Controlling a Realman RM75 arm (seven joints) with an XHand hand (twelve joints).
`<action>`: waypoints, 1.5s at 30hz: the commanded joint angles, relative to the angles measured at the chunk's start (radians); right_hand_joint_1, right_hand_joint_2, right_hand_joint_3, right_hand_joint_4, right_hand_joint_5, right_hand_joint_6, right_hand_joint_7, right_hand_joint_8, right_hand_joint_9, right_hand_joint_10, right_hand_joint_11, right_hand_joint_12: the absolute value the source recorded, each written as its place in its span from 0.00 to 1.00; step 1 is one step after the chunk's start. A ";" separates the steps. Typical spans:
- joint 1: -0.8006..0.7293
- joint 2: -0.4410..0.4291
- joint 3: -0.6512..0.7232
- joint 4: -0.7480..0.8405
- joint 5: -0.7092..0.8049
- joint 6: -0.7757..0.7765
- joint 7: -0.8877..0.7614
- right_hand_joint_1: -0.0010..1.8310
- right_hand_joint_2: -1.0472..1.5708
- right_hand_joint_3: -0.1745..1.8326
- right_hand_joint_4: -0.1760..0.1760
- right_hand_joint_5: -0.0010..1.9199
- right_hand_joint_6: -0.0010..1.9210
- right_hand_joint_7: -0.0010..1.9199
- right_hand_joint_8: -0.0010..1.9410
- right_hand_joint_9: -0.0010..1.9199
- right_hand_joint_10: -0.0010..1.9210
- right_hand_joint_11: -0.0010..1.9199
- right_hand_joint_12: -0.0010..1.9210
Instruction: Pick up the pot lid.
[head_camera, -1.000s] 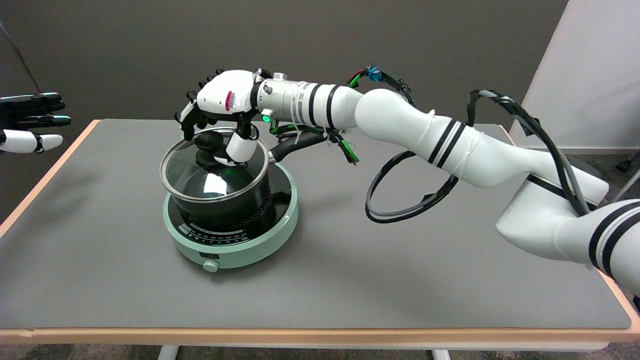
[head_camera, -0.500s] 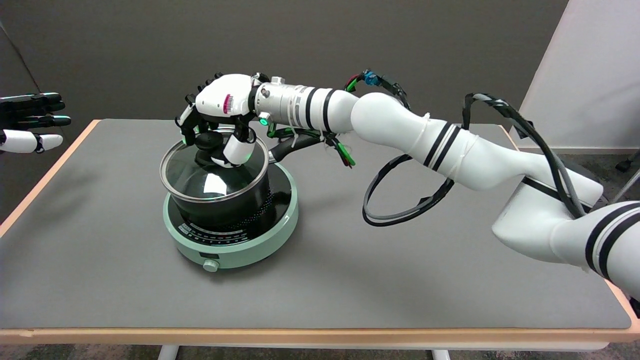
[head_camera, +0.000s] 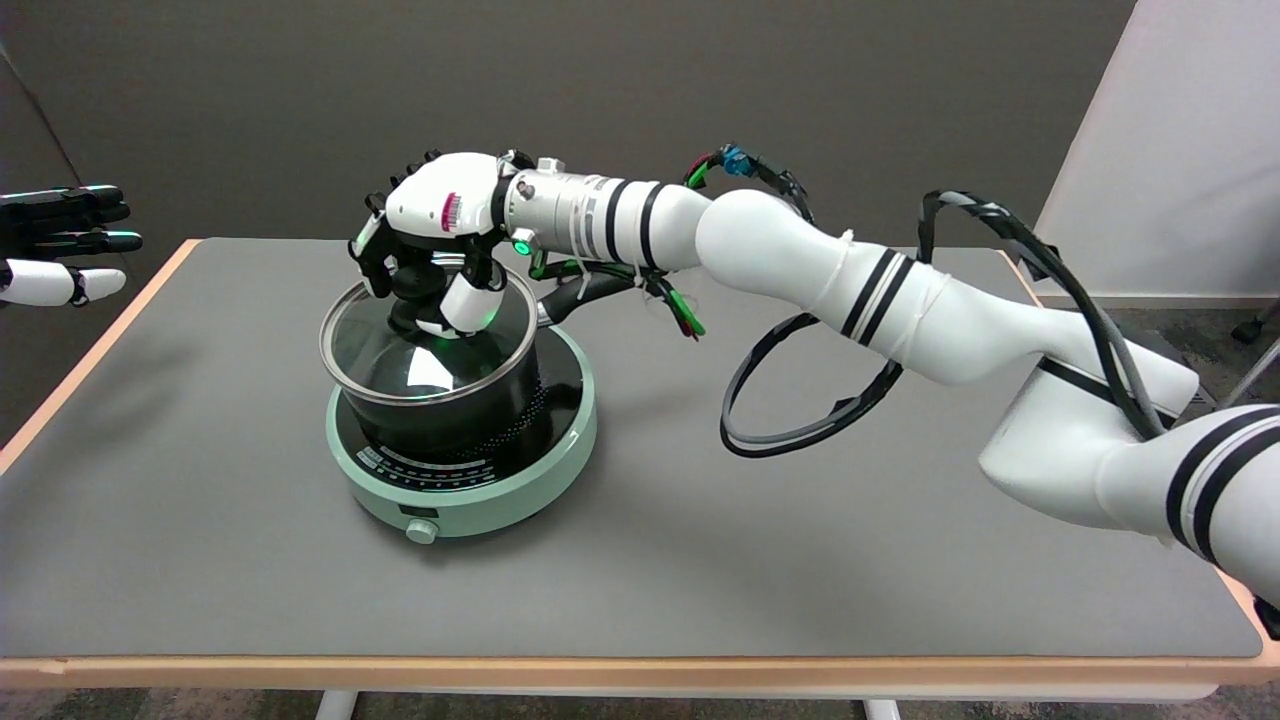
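A glass pot lid (head_camera: 425, 365) with a steel rim and a black knob (head_camera: 413, 284) lies on a black pot (head_camera: 470, 415). The pot stands on a mint-green induction cooker (head_camera: 505, 495) left of the table's middle. My right hand (head_camera: 435, 225) sits on top of the lid, with its fingers curled down on the knob's left and its thumb on the knob's right. The fingers and thumb close around the knob. The lid rests flat on the pot's rim.
The pot's black handle (head_camera: 590, 290) points right, under my right wrist and its cables. The idle left hand (head_camera: 60, 245) hangs in the air at the far left. The grey table (head_camera: 800, 540) has a wooden edge on all sides.
My right hand has come down and slightly left over the knob, and its fingers and thumb have drawn in around it. The lid and pot have not moved.
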 joint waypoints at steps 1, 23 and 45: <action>-0.005 0.000 0.000 0.004 0.001 0.002 0.001 0.51 0.66 0.53 1.00 0.36 0.41 0.45 0.25 0.42 0.32 0.31 0.56; -0.016 0.017 0.021 0.019 0.001 -0.008 -0.006 0.74 0.73 0.42 1.00 0.33 0.70 0.44 0.73 0.44 0.64 0.39 0.66; -0.015 0.022 0.071 0.070 0.001 -0.019 -0.003 0.75 0.69 0.47 1.00 0.34 0.73 0.48 0.69 0.44 0.77 0.38 0.71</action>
